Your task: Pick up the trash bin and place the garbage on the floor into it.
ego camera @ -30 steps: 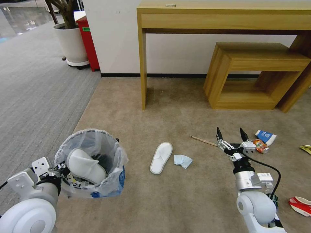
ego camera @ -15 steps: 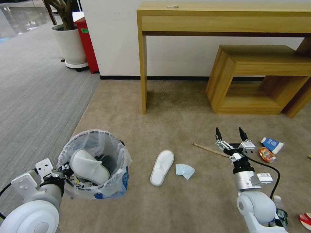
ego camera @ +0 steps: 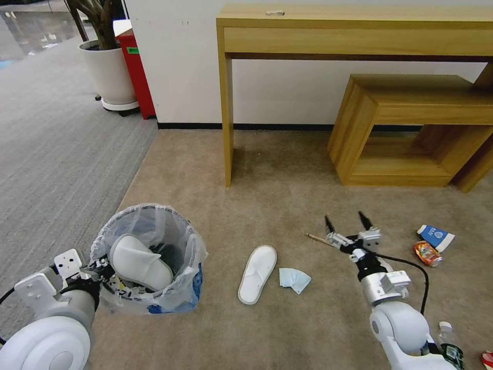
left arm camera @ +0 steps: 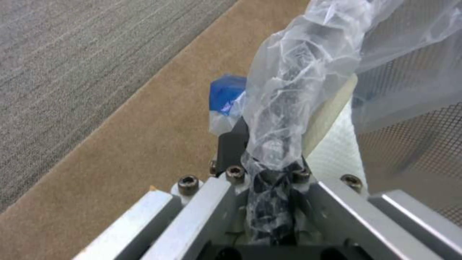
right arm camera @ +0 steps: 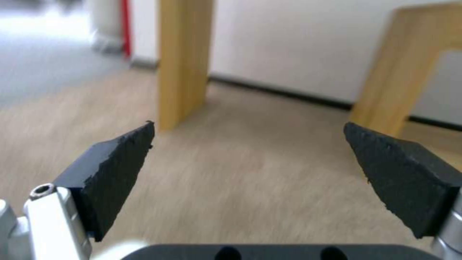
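Beneath the wooden desk [ego camera: 354,31] spreads the floor [ego camera: 287,169], beige carpet, with a low wooden bench [ego camera: 416,128] tucked under the desk's right end. Well out from the desk's leg, toward the robot's left, the trash bin [ego camera: 149,257] is held at its rim by the left gripper [ego camera: 95,270], whose fingers are pinched on the bagged edge; one white slipper [ego camera: 141,262] lies inside it. Nearer the desk's leg, a second slipper [ego camera: 257,274] lies on the carpet with a folded tissue [ego camera: 294,279] just beside it. Out from the bench, the right gripper [ego camera: 349,226] hovers with its black fingers [right arm camera: 120,162] spread wide, empty, over a thin stick [ego camera: 318,238]. Farther right lie a blue-white paper cup [ego camera: 435,237] and a crushed orange can [ego camera: 427,253].
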Controlling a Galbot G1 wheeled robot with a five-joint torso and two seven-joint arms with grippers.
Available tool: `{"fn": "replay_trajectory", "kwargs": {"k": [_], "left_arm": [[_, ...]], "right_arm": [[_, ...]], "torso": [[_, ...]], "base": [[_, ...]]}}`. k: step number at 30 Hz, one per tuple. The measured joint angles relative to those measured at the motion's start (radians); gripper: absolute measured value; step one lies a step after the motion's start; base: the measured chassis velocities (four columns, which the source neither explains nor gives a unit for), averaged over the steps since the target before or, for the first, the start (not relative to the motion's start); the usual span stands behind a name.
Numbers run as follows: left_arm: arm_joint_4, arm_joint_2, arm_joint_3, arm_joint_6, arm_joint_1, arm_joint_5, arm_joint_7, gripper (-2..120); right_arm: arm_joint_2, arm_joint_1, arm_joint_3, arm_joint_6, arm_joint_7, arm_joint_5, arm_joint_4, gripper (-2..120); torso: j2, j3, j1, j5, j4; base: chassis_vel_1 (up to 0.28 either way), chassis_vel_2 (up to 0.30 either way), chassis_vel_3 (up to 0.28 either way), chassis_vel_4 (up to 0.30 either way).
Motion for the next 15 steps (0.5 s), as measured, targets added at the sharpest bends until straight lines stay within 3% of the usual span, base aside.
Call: {"fn": "replay_trajectory", "kwargs": {"k": [5, 10, 15], "left_arm": [[-0.010, 0.005, -0.002, 0.000, 0.001, -0.009, 0.000, 1], [-0.017, 0.006, -0.005, 0.000, 0.003, -0.014, 0.000, 1], [-0.024, 0.007, -0.009, 0.000, 0.004, -0.020, -0.001, 1]], "right_arm": [[-0.055, 0.045, -0.042, -0.104, -0.137, -0.070, -0.080, 100], [-0.062, 0.097, -0.076, -0.150, -0.208, -0.126, -0.163, 100], [-0.057, 0.163, -0.107, -0.180, -0.346, -0.208, -0.254, 100]], "torso": [[0.000, 0.000, 0.000, 0.0000, 0.0000], [0.000, 0.000, 0.000, 0.0000, 0.0000], [0.000, 0.000, 0.000, 0.0002, 0.0000]], "base": [[0.000, 0.000, 0.000, 0.000], [0.000, 0.000, 0.000, 0.000], [0.000, 0.000, 0.000, 0.000]]}}
